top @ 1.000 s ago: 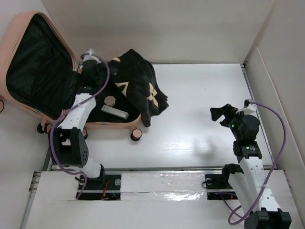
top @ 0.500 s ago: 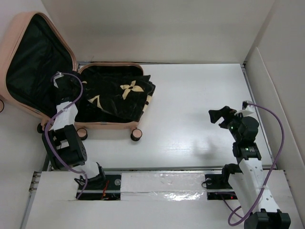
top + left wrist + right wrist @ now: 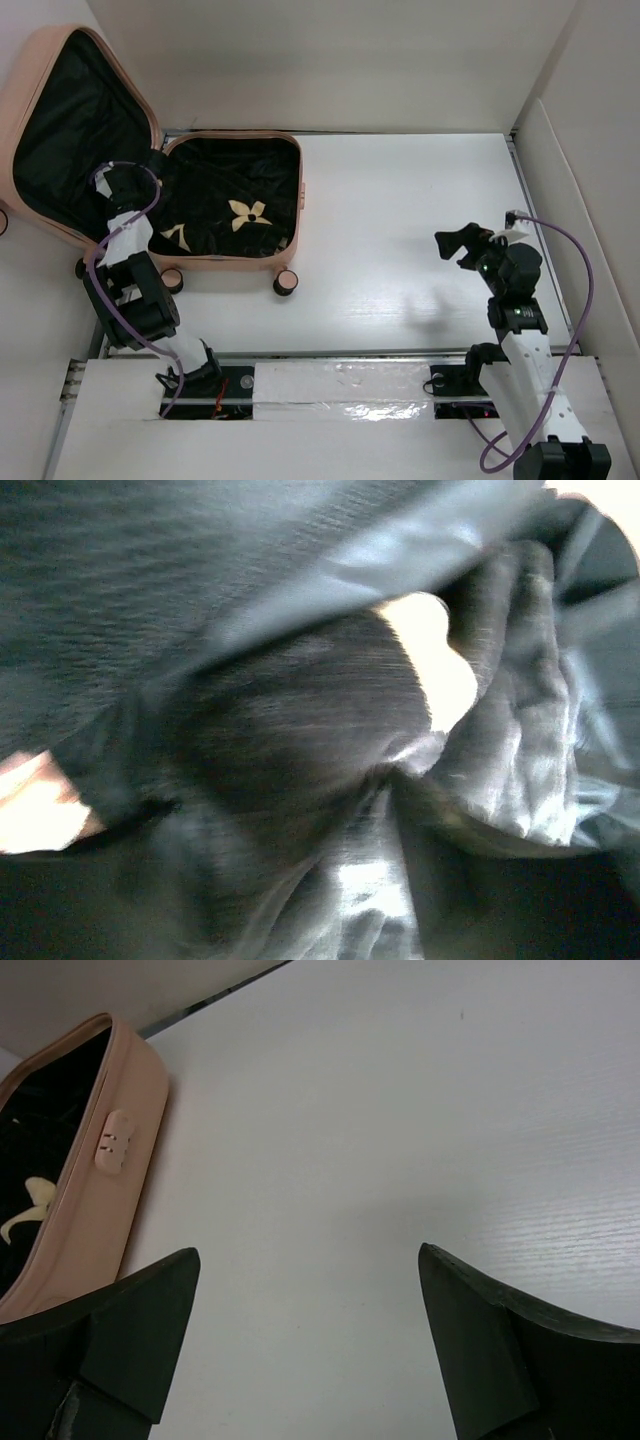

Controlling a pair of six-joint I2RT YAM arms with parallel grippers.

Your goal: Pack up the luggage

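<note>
The salmon-pink luggage (image 3: 230,264) lies open at the table's far left, its lid tilted up against the left wall. A black cloth with gold flower prints (image 3: 235,205) lies inside the black-lined base. My left gripper (image 3: 140,185) sits low at the hinge between lid and base, by the cloth's left edge. The left wrist view is blurred and filled by dark folds of cloth (image 3: 300,730), with both fingers showing at the bottom. My right gripper (image 3: 452,243) hovers open over bare table at the right, nothing between its jaws (image 3: 308,1252). The luggage's side wall (image 3: 110,1190) shows at its far left.
Two caster wheels (image 3: 287,283) stick out at the luggage's front edge. White walls enclose the table at the back and right. The white tabletop (image 3: 410,200) stretches between the luggage and my right arm.
The cloth went from bunched over the luggage's right rim to lying flat inside the base. My left arm drew back left toward the hinge. The right arm barely moved.
</note>
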